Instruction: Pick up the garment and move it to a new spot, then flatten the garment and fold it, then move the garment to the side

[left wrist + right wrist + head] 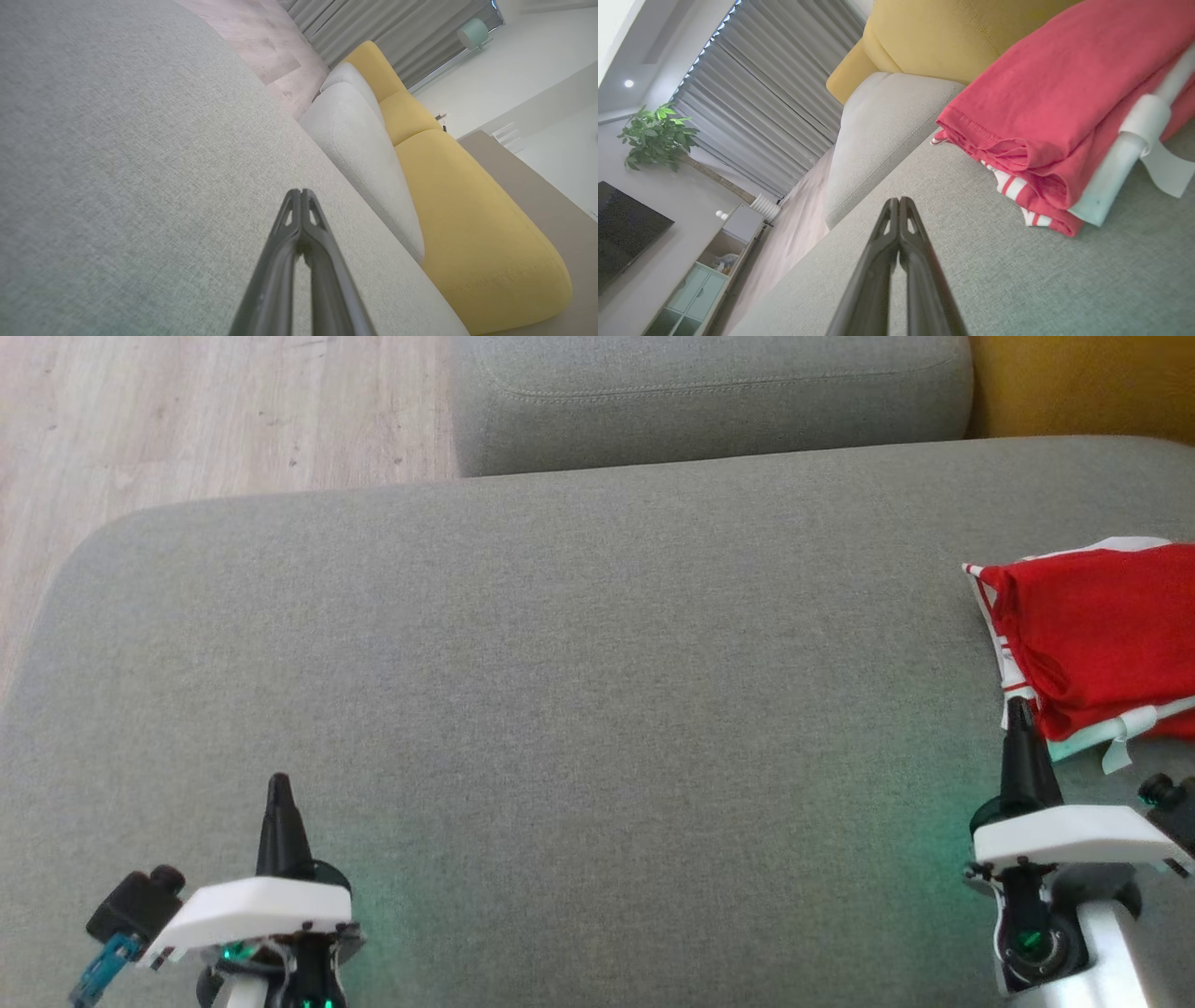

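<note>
While pressed together, left pincer and right pincer over grey cushion, red garment beside the latter.

A home living room: grey sofa, curtains, television (plus a potted plant).

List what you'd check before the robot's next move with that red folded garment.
1. Folded: ok; the red garment lies in a neat stack.
2. Set aside: ok; it sits at the right end of the grey cushion.
3. Nothing in left gripper: ok; shut, over bare cushion.
4. Nothing in right gripper: ok; shut, tips beside the garment, not touching.
5. Whole garment on the cushion: cannot tell; the head view cuts it off.
</note>
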Motion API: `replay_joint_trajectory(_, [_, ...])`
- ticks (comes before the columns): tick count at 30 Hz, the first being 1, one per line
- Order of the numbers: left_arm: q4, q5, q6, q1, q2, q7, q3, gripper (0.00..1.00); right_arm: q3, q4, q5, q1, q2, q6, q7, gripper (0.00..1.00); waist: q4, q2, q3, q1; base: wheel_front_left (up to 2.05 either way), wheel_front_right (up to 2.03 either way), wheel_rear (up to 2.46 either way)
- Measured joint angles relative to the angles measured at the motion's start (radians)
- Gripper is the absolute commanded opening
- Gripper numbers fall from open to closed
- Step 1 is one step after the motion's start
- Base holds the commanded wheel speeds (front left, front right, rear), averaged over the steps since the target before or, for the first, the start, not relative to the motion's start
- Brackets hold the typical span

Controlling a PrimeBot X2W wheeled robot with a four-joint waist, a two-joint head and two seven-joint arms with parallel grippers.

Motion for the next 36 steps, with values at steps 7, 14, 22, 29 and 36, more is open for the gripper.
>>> replay_joint_trajectory(7, [-0.006, -0.072, -0.001, 0.000, 0.000, 0.023, 0.008, 0.00, -0.007, -0.007, 0.096, 0.001, 0.000, 0.000, 0.021, 0.00, 0.002, 0.0000, -0.005, 0.0000, 0.00, 0.00, 0.00])
replay_joint_trajectory(14, [-0.012, -0.124, -0.009, 0.000, 0.000, 0.043, 0.031, 0.00, -0.011, -0.016, 0.166, 0.002, 0.000, 0.000, 0.038, 0.00, 0.004, 0.0000, -0.008, 0.0000, 0.00, 0.00, 0.00])
replay_joint_trajectory(22, [-0.020, -0.197, -0.015, 0.001, 0.000, 0.062, 0.038, 0.00, -0.018, -0.026, 0.262, 0.023, 0.000, 0.000, 0.061, 0.00, 0.006, 0.0000, -0.012, 0.0000, 0.00, 0.00, 0.00])
replay_joint_trajectory(29, [-0.032, -0.259, -0.018, 0.001, 0.000, 0.084, 0.061, 0.00, -0.027, -0.035, 0.347, 0.023, 0.000, 0.000, 0.083, 0.00, 0.007, 0.0000, -0.016, 0.0000, 0.00, 0.00, 0.00])
replay_joint_trajectory(36, [-0.037, -0.322, -0.026, 0.002, -0.001, 0.105, 0.068, 0.00, -0.035, -0.042, 0.428, 0.023, 0.000, 0.000, 0.100, 0.00, 0.009, 0.0000, -0.020, 0.0000, 0.00, 0.00, 0.00])
